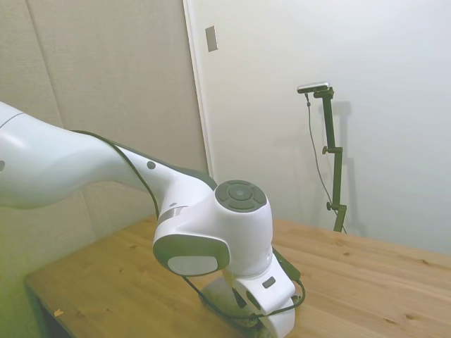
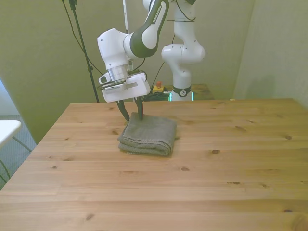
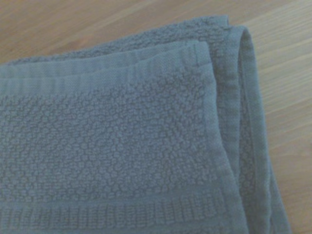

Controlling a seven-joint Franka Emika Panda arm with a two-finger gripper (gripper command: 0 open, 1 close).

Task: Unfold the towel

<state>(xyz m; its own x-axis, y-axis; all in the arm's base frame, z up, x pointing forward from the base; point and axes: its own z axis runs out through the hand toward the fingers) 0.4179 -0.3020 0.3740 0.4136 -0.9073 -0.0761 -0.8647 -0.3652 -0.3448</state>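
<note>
- A white Franka arm's gripper (image 2: 134, 113) stands over the far edge of the towel (image 2: 148, 134) on a wooden table (image 2: 216, 183), its 2 dark fingers (image 2: 140, 109) spread apart and pointing down, their tips at or just above the cloth.
- The grey-olive towel lies folded in several layers left of the table's middle in the front view, flat on the bare wood; nothing on the table holds it or anything else.
- Its thick rolled fold faces the camera in the front view, and the thinner back edge lies under the gripper.
- The folded bundle is close to square, so a long axis cannot be told; its sides run roughly in line with the table's edges, turned slightly.
- In the wrist view, the towel (image 3: 122, 146) fills most of the picture: nubbly terry weave, a flat woven border band, and 1 corner where stacked hems show over the wood.
- In the side view, the arm's wrist section (image 1: 211, 232) and hand largely block the fingers and the towel from sight.
- A small red and yellow object (image 2: 158, 87) sits beyond the table's far edge beside the robot's base (image 2: 182, 91).
</note>
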